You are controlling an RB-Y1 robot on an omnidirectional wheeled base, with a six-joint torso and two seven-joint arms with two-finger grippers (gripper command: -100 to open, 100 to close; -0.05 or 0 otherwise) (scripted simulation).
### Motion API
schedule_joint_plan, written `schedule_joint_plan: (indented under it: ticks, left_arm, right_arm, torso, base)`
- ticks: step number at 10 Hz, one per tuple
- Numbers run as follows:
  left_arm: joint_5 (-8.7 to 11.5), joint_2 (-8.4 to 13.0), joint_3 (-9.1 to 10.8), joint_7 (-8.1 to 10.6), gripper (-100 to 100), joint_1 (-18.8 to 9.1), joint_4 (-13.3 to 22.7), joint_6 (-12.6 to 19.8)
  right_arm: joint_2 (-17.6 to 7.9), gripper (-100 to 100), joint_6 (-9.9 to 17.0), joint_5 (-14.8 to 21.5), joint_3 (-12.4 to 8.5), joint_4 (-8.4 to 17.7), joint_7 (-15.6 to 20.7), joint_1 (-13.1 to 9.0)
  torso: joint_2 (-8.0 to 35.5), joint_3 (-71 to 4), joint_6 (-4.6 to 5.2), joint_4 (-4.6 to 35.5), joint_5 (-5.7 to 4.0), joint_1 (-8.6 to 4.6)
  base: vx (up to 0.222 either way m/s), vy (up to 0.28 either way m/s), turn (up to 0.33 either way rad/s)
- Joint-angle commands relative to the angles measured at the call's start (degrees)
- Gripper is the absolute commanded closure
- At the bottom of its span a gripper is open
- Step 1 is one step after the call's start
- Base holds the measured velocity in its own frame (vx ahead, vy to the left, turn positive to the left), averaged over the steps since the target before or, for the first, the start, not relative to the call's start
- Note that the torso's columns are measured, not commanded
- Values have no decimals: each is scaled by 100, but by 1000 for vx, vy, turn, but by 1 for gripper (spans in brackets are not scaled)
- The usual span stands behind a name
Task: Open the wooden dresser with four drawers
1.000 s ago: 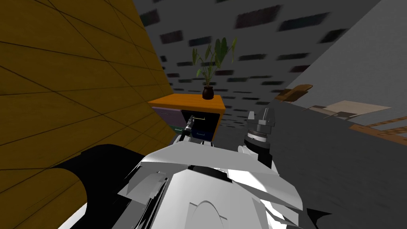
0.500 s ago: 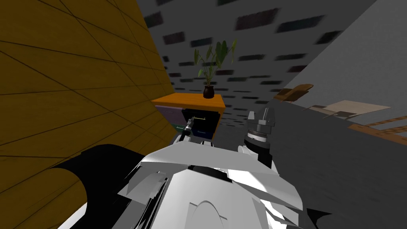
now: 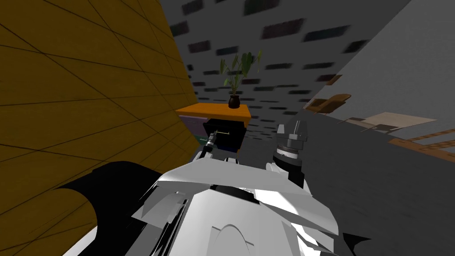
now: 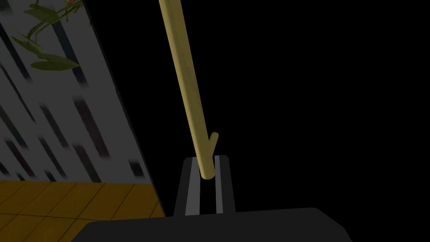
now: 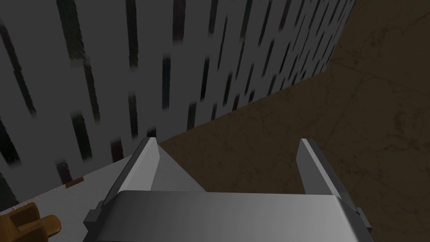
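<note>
Yellow-brown tiled wall [image 3: 66, 111] runs down your left side. The dresser [image 3: 209, 110] stands against it, orange-topped, with a grey dashed wall behind. One dark drawer [image 3: 229, 138] sits proud of the purple front beside it, so it looks partly out.

The left gripper [image 3: 212, 140] is at that drawer's handle [image 4: 184, 75], a thin yellowish bar. In the left wrist view its fingers [image 4: 191, 185] stand close together, pinching the very end of the bar.

Expect the drawer to be rigid and to run straight on its slides, with no great weight. The bar looks smooth and slim, though. A hold at its tip may slip off or skew the drawer, so the middle would be the safer place to grip.

A plant [image 3: 233, 101] in a dark pot stands near the back edge of the dresser's top, toward its right corner.

The right gripper [image 5: 229, 147] hangs raised, well apart from the dresser, with its fingers spread wide and holding nothing. A brown chair [image 3: 331, 101] sits far to the right.
</note>
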Motion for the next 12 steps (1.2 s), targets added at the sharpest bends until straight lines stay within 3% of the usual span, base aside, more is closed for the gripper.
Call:
schedule_joint_plan:
  ticks: [1,2,3,12]
  left_arm:
    - [-6,36,-58,16,100,117,-79,3]
    - [-1,31,-33,15,100,88,-62,-8]
    - [62,134,150,87,-100,-9,-2,104]
    - [571,945,1637,655,-100,-941,388,940]
  right_arm:
    - [0,0,0,0,0,0,0,0]
    - [0,0,0,0,0,0,0,0]
    - [0,0,0,0,0,0,0,1]
    - [0,0,0,0,1,0,0,0]
  torso:
    - [-3,0,3,1,0,-1]
    - [-12,-7,3,1,-1,1]
    - [-48,-29,1,5,-8,0]
    - [-20,-14,-1,5,-5,2]
  base:
    - [-198,9,17]
    - [-98,4,3]
    - [-65,-24,-177]
    - [-109,-66,-211]
